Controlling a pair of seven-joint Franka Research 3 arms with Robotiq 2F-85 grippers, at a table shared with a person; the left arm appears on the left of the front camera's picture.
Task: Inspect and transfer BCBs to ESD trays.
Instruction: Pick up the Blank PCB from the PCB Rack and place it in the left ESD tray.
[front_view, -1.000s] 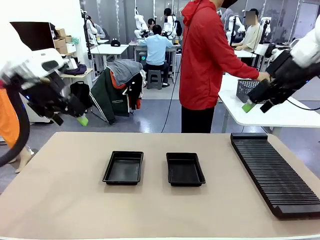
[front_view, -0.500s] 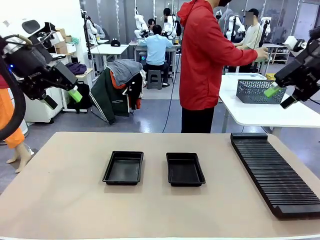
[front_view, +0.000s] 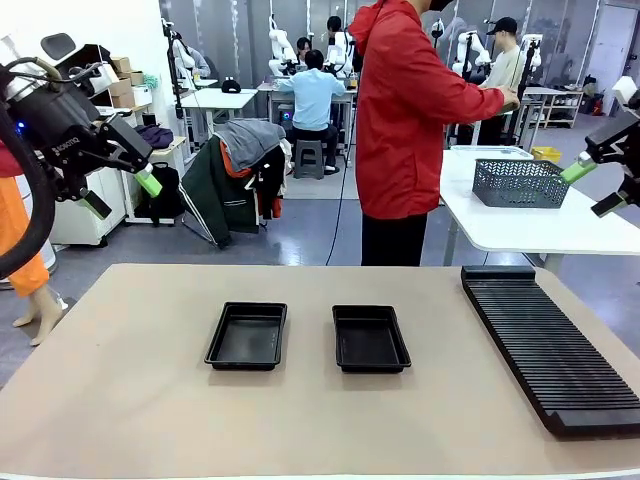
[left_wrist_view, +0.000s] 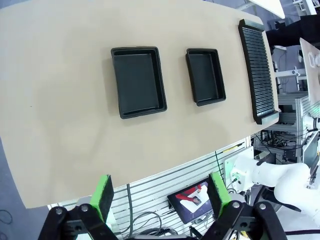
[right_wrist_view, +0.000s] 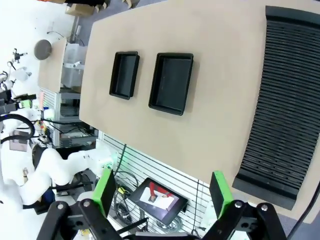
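Two empty black ESD trays sit side by side mid-table, the left tray (front_view: 247, 335) and the right tray (front_view: 370, 338). The BCBs are out of view. My left gripper (front_view: 123, 195) hangs open high above the table's left edge, holding nothing. My right gripper (front_view: 595, 188) is open too, high at the picture's right edge. From above, the left wrist view has both trays (left_wrist_view: 138, 81) (left_wrist_view: 205, 75) beyond its open gripper (left_wrist_view: 161, 195). The right wrist view shows them (right_wrist_view: 125, 75) (right_wrist_view: 171, 82) past its open gripper (right_wrist_view: 162, 192).
A long black ribbed rack (front_view: 550, 345) lies along the table's right side, also seen as the rack (left_wrist_view: 258, 70) and the rack (right_wrist_view: 285, 100). A person in a red jacket (front_view: 410, 120) stands at the far side, reaching toward a white side table with a grey mesh basket (front_view: 519, 183).
Both arms have risen and swung outward: the left gripper up at the left, the right gripper up and off toward the right edge. Both stayed open. The trays have not moved.
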